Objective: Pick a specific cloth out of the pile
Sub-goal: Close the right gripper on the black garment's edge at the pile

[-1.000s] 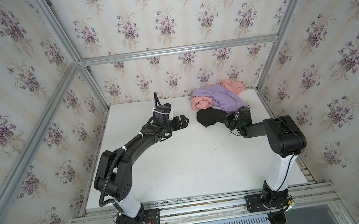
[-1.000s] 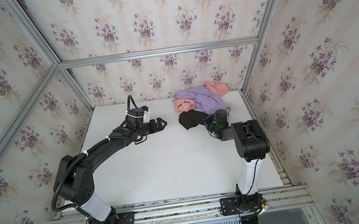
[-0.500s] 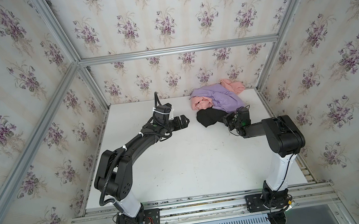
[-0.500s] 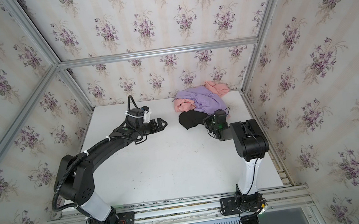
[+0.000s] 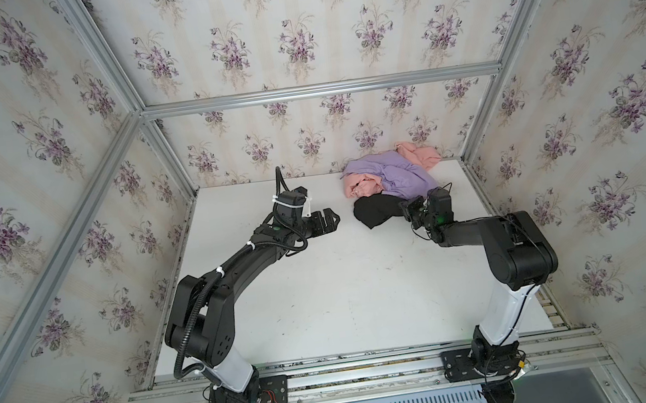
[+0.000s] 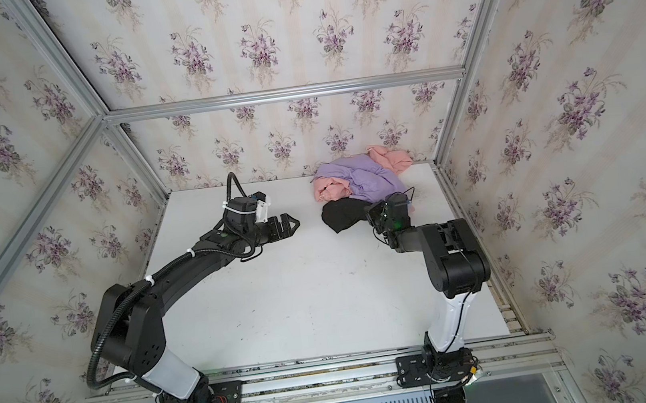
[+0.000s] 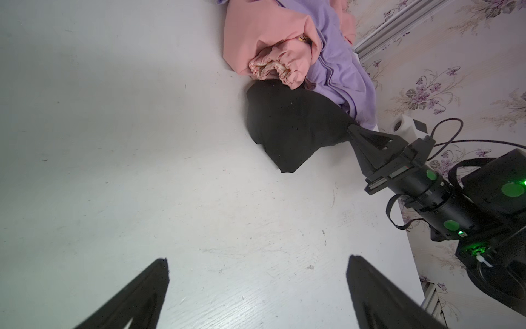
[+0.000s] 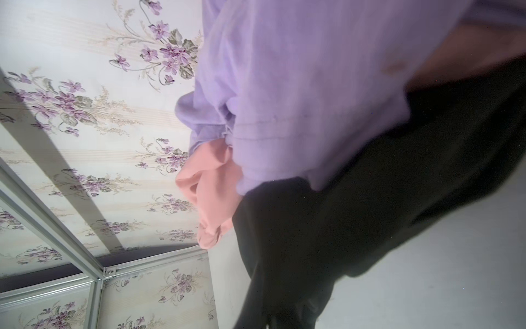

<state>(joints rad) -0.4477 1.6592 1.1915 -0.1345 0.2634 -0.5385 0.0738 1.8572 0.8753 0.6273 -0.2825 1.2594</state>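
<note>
Floral-papered walls (image 5: 291,26) box in a white table (image 5: 344,283), its far right corner holding the pile (image 5: 389,173). The right gripper (image 7: 351,132) is pinched onto the black cloth (image 5: 375,211), which lies under the purple garment (image 5: 398,176) and pink garment (image 7: 264,37). The left gripper (image 5: 330,222), jaws spread wide, hovers beside the cloth, apart from it.

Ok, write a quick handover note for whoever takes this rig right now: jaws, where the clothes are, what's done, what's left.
Right gripper: jaws shut on the black cloth at its edge nearest the right arm.
Left gripper: jaws open, empty, over the bare white table, apart from the cloth.
The pile sits at the far right corner; the lilac garment lies over the pink garment and overlaps the black cloth's far edge.
Done: black cloth gripped.
Left: pull it clear of the pile.
</note>
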